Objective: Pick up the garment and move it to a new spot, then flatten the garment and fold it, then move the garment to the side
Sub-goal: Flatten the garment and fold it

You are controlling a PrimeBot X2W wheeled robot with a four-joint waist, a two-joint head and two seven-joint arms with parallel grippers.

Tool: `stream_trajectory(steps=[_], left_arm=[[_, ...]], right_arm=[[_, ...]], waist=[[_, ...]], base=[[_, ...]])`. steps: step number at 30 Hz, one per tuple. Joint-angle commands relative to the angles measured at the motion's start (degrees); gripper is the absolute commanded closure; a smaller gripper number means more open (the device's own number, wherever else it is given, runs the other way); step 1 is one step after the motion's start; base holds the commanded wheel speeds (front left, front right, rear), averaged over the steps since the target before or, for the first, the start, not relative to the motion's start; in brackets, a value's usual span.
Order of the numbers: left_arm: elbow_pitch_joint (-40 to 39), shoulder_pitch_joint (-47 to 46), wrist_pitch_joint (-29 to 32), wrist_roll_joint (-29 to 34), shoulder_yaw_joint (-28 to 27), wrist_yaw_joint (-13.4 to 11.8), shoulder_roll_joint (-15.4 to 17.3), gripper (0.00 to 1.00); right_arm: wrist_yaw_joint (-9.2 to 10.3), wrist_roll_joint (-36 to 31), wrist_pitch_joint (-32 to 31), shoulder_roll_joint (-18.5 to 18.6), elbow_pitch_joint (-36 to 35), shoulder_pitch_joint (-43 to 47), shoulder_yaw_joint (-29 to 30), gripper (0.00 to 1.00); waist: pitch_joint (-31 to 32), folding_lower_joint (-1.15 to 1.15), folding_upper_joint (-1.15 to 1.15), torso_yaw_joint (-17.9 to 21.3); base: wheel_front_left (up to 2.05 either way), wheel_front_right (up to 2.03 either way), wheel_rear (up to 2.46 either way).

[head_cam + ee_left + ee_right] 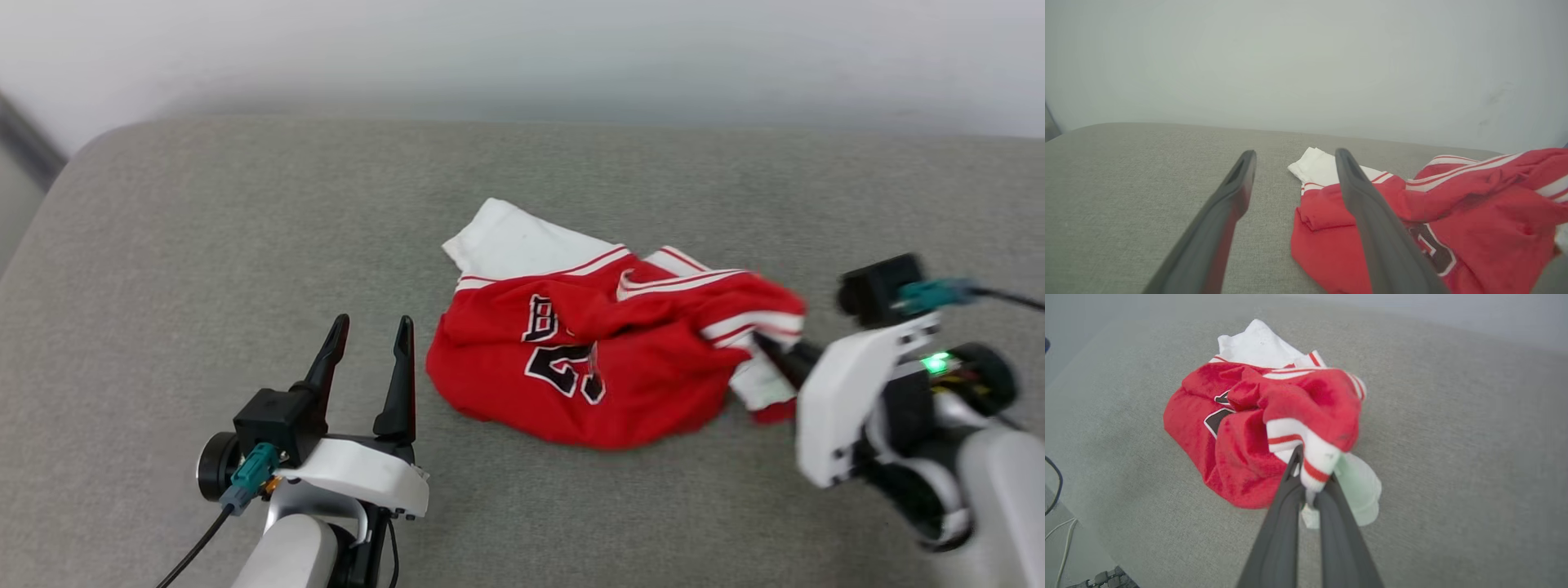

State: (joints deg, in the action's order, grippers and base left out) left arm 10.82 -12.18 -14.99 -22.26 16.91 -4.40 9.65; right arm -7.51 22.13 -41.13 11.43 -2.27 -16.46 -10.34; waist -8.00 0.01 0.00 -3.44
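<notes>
Right gripper (1312, 471): two dark fingers pinched tight on the white, red-striped sleeve cuff of the crumpled red sports-jersey garment (604, 367). The garment lies bunched mid grey fabric cushion (204, 245), chest lettering up. Left gripper (371, 327): fingers moderately spread, holding nothing, just beside the red hem, not touching.

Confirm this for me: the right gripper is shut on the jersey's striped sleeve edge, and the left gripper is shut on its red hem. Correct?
Not quite. The right gripper is shut on the garment at its striped sleeve edge, but the left gripper is open and holds nothing. The head view shows it beside the garment, jaws apart.
</notes>
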Motion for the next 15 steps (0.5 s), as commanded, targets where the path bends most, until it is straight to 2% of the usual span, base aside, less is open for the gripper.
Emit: stream_trajectory(steps=[1, 7, 10, 15], left_arm=[[-0.2, 0.42, -0.23, 0.28, -0.17, 0.09, 0.12, 0.0], [-0.78, 0.92, -0.19, 0.19, -0.55, -0.15, 0.4, 0.0], [-0.94, 0.42, -0.19, 0.25, -0.39, -0.04, 0.47, 0.0], [-1.06, -0.52, -0.05, 0.17, -0.13, 0.03, 0.52, 0.0]], right_arm=[[0.03, -0.63, -0.59, 0.58, -1.67, 0.59, 2.39, 1.0], [0.03, -2.41, -4.88, -0.6, -5.37, 4.57, 15.57, 1.0], [0.04, -3.39, -6.45, -1.32, -2.53, 6.17, 21.24, 1.0], [0.03, -3.49, -4.49, -3.4, 4.9, 6.5, 24.9, 1.0]], waist=[[0.61, -0.01, 0.0, 1.5], [-0.05, -0.01, 0.0, 3.71], [-0.91, -0.01, 0.0, 3.97], [-2.95, -0.01, 0.0, 3.59]], base=[[0.0, 0.0, 0.0], [0.0, 0.0, 0.0], [0.0, 0.0, 0.0], [0.0, 0.0, 0.0]])
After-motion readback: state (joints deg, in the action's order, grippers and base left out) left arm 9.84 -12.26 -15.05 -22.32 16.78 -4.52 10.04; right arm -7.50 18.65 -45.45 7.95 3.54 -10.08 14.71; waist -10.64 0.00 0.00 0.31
